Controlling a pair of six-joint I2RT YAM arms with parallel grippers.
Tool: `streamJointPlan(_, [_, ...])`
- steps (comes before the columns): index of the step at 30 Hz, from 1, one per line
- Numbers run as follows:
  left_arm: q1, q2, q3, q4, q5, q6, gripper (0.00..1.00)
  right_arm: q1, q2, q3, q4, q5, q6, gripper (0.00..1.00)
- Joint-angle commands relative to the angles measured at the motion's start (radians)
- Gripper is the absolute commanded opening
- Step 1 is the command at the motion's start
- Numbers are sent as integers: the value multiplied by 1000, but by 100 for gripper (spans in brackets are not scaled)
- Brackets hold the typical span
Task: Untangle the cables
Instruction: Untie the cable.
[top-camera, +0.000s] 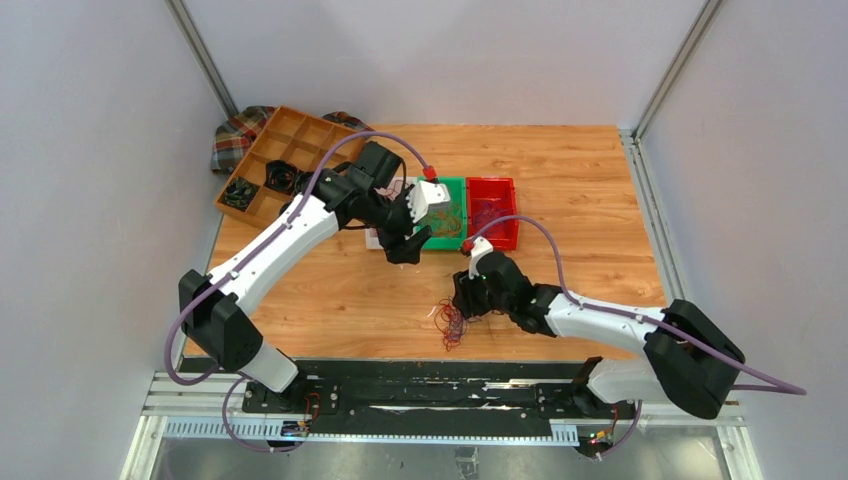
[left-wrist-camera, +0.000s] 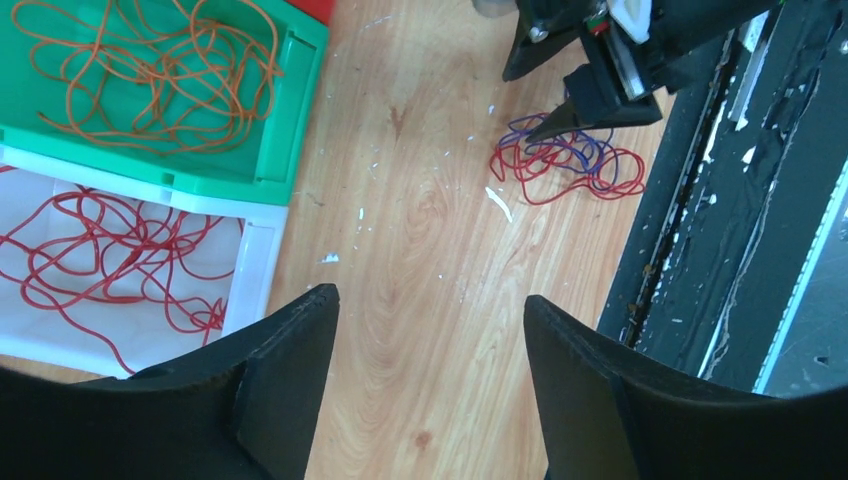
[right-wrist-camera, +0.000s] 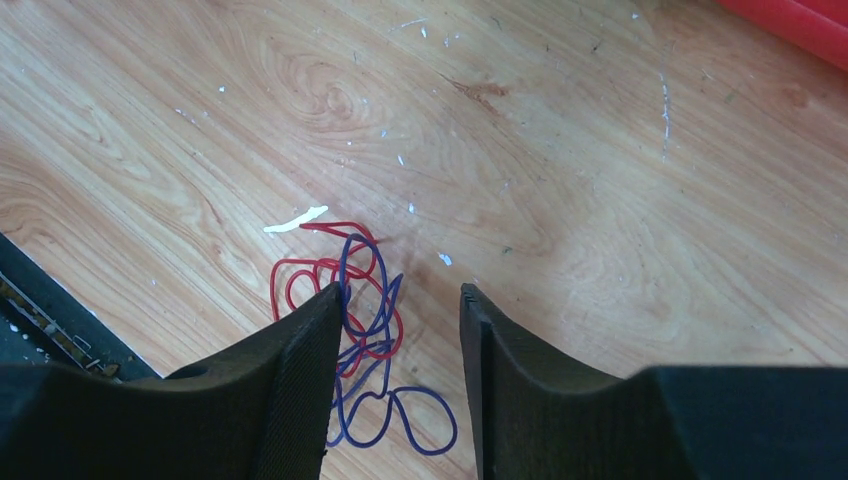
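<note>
A small clump of red and purple cables (top-camera: 450, 322) lies on the wooden table near its front edge. In the right wrist view the cables (right-wrist-camera: 362, 312) sit partly between the fingers of my right gripper (right-wrist-camera: 400, 292). It is open and low over them, its left finger (right-wrist-camera: 300, 370) against a purple strand. My left gripper (left-wrist-camera: 430, 300) hangs open over bare wood with nothing in it, beside the white bin (left-wrist-camera: 255, 270). From there I see the clump (left-wrist-camera: 565, 165) under the right gripper (left-wrist-camera: 590, 100). Loose orange wires lie in the green bin (left-wrist-camera: 295, 120) and red ones in the white bin.
The green bin (top-camera: 452, 232) and a red bin (top-camera: 492, 238) stand side by side at mid-table. A wooden divided tray (top-camera: 290, 130) with black coiled bundles and a plaid cloth (top-camera: 235, 135) are at the back left. A black rail (top-camera: 420, 385) runs along the near edge.
</note>
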Motion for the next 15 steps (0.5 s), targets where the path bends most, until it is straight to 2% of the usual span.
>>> streamJointPlan(1, [7, -36, -5, -2, -7, 12, 76, 10, 30, 42, 26, -7, -43, 45])
streamJointPlan(5, [8, -63, 3, -1, -27, 28, 88, 10, 51, 43, 50, -8, -46, 38])
streamJointPlan(10, [22, -108, 9, 4, -44, 38, 98, 9, 95, 50, 83, -58, -30, 27])
streamJointPlan(15, [45, -175, -43, 90, -45, 10, 98, 10, 58, 57, 61, -45, -29, 2])
